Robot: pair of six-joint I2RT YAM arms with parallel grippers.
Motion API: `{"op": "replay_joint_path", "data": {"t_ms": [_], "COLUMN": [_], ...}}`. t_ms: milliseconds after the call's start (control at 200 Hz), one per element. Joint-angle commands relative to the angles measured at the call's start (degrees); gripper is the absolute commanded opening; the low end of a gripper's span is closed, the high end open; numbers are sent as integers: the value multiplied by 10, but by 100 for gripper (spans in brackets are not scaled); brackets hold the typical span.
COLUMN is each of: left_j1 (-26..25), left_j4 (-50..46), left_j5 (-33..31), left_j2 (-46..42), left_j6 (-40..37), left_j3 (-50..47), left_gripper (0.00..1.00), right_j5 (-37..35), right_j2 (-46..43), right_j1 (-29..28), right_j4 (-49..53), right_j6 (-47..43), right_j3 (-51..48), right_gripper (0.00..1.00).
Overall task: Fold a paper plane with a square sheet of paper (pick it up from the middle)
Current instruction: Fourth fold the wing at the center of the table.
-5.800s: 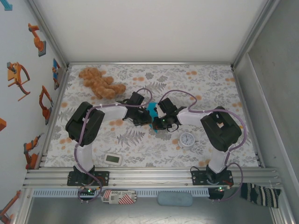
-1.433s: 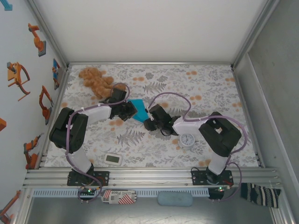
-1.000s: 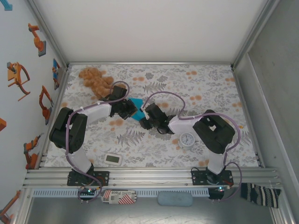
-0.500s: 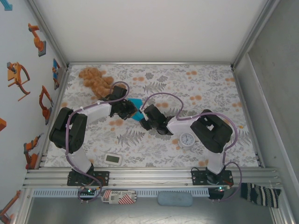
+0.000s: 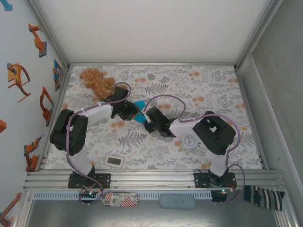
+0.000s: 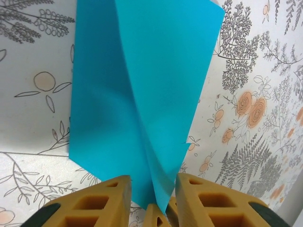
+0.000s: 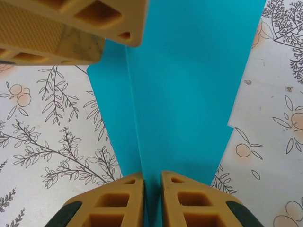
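The turquoise sheet of paper [image 5: 138, 103] is folded into a narrow, creased, pointed paper plane shape and is held above the floral table between both grippers. In the left wrist view the paper plane [image 6: 142, 71] tapers down between my left gripper [image 6: 152, 182], whose yellow jaws stand apart on either side of it without pressing it. My right gripper [image 7: 151, 177] is closing on the paper's centre crease [image 7: 189, 85]. The left gripper [image 5: 130, 111] and right gripper [image 5: 147, 119] face each other closely. The left fingers [image 7: 71, 28] show at the top of the right wrist view.
A brown teddy bear [image 5: 97, 81] lies at the back left, close behind the left arm. A round white clock [image 5: 190, 141] sits by the right arm's elbow. A small white rectangular gadget [image 5: 115, 161] lies near the front edge.
The left jaws have opened off the paper while the right jaws are closing onto its crease. The right arm has crept slightly left toward the left gripper.
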State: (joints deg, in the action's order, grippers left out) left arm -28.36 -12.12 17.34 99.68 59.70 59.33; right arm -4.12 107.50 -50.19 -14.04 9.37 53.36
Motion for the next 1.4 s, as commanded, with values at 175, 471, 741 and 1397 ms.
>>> {"op": "replay_joint_path", "data": {"t_ms": [175,471,741,1397], "left_j1": [40,49,31,-5], "left_j4": [-23,76,192,309], "left_j5": [-24,-1,50,110], "left_j2": [-89,-146,-140,-5], "left_j6": [-29,-32,-33,-79], "left_j3": [-14,-112,-164,-138], "left_gripper": [49,55,60,47], "right_j5": [25,67,111,267], "right_j2": [-1,0,-22,-28], "right_j1": [-3,11,37,105], "right_j4": [6,28,18,-106], "right_j6": [13,84,155,275], "right_j3": [0,7,-16,-68], "right_gripper": [7,3,2,2]}}
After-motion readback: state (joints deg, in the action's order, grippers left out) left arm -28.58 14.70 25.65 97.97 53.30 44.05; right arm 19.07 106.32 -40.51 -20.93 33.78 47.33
